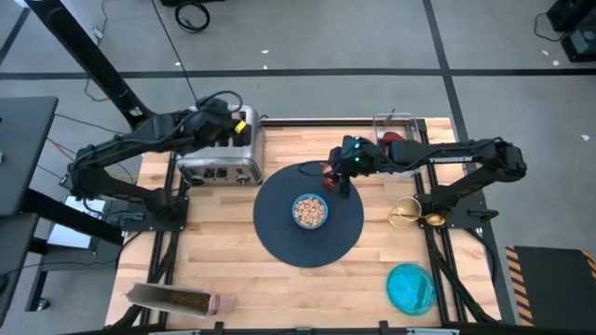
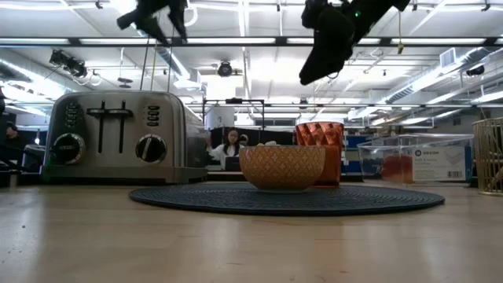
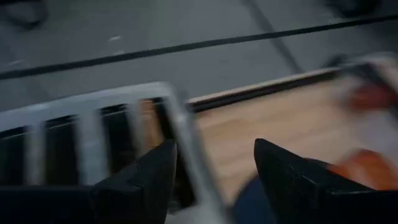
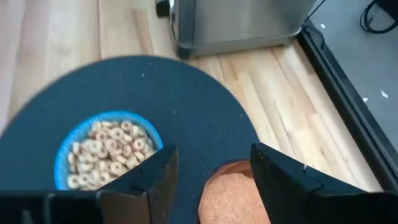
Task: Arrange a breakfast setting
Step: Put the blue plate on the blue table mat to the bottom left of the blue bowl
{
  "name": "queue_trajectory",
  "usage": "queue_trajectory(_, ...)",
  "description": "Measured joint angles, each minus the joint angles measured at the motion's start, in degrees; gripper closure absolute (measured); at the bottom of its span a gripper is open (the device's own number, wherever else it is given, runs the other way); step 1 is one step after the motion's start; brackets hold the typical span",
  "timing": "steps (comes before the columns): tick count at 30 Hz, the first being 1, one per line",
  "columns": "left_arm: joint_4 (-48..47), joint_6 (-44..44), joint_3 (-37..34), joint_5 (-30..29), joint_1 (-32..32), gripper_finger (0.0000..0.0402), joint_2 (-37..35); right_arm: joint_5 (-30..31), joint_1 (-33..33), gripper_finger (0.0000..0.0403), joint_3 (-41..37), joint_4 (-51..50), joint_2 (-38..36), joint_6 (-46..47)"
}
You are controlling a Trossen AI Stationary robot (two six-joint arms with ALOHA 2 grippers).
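The dark-blue round mat (image 1: 279, 234) lies mid-table. The blue bowl (image 1: 310, 211) full of cereal rings stands on it. The orange cup (image 1: 328, 171) stands upright on the mat's far edge. My right gripper (image 4: 213, 180) is open, high above the cup (image 4: 233, 198), and touches nothing; the low view shows it well above the cup (image 2: 320, 149). My left gripper (image 3: 211, 180) is open above the toaster (image 1: 219, 156), over its slotted top (image 3: 74, 137). The teal plate (image 1: 410, 287) lies at the near right. The red fruit (image 1: 391, 138) sits in a clear box. I cannot make out the toast.
A clear box (image 1: 399, 130) stands at the far right. A gold wire holder (image 1: 408, 212) stands by the right edge; I cannot pick out the spoon. A cereal box (image 1: 172, 300) lies at the near left. Bare wood shows on the near side of the mat.
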Motion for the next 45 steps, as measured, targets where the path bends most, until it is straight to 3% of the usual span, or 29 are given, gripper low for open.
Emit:
queue_trajectory(5,1.0,0.6,0.0,0.4,6.0,0.0186,5.2,0.0,0.0,0.0187,0.0,1.2,-3.0,0.5)
queue_trajectory(12,1.7,2.1,0.0,1.1,6.8,0.0204,10.7,-3.0,1.7,0.0190,0.0,-1.2,-9.7,4.0)
queue_trajectory(19,1.9,3.2,0.0,0.8,5.1,0.0205,11.1,-4.6,14.7,0.0190,0.0,-12.0,-15.2,7.9)
queue_trajectory(29,4.8,4.6,0.0,1.0,-4.9,0.0205,10.5,-5.7,37.3,0.0190,-0.1,-21.1,-8.9,39.8)
queue_trajectory(36,6.4,3.8,0.0,1.0,-15.2,0.0205,10.5,-16.5,45.7,0.0190,-0.1,-21.6,-2.4,53.6)
queue_trajectory(42,6.6,-0.2,0.0,-0.4,-23.7,0.0205,9.2,-17.0,51.3,0.0190,-0.1,-21.5,3.0,82.1)
queue_trajectory(45,8.2,-2.6,0.1,-0.9,-27.8,0.0205,8.7,-20.5,53.4,0.0190,-0.1,-17.4,6.1,97.0)
